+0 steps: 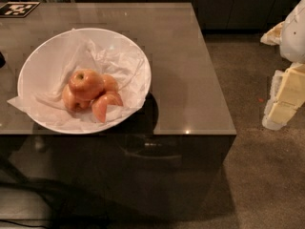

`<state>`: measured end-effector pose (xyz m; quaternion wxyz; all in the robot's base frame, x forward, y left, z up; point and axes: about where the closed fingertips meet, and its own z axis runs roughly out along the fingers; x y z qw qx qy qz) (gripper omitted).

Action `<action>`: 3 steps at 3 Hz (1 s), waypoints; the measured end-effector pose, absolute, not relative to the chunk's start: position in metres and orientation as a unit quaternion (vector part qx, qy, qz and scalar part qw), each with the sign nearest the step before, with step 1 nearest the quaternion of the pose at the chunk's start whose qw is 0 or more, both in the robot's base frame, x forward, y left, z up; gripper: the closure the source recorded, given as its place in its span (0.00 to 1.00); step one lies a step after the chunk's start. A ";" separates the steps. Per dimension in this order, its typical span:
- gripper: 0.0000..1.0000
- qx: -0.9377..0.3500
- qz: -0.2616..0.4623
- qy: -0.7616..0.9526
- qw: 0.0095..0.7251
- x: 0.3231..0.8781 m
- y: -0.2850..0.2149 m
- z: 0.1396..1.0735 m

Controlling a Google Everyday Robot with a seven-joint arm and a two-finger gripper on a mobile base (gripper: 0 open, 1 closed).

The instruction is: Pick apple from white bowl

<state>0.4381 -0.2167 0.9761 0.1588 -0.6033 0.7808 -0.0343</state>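
Black-white marker tag (18, 8): far left corner of table (190, 70).
White bowl (25, 75): left half of table, near front edge, lined with crumpled paper (114, 56).
Apple (86, 83): in bowl centre, stem dimple up, resting atop other apple pieces (106, 105).
Gripper (285, 97): far right edge, over carpet (257, 171), well apart from bowl; fully open; nothing seen in its grasp.

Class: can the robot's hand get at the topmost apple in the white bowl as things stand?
Likely yes. The hand hangs at the right edge, beyond the table; the apple sits atop the pile in the white bowl, uncovered, nothing standing between them.
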 end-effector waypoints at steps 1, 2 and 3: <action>0.00 -0.606 -0.038 0.777 0.165 0.438 -0.212 0.980; 0.00 -0.628 -0.040 0.756 0.179 0.441 -0.187 0.992; 0.00 -0.652 -0.033 0.733 0.190 0.446 -0.161 1.000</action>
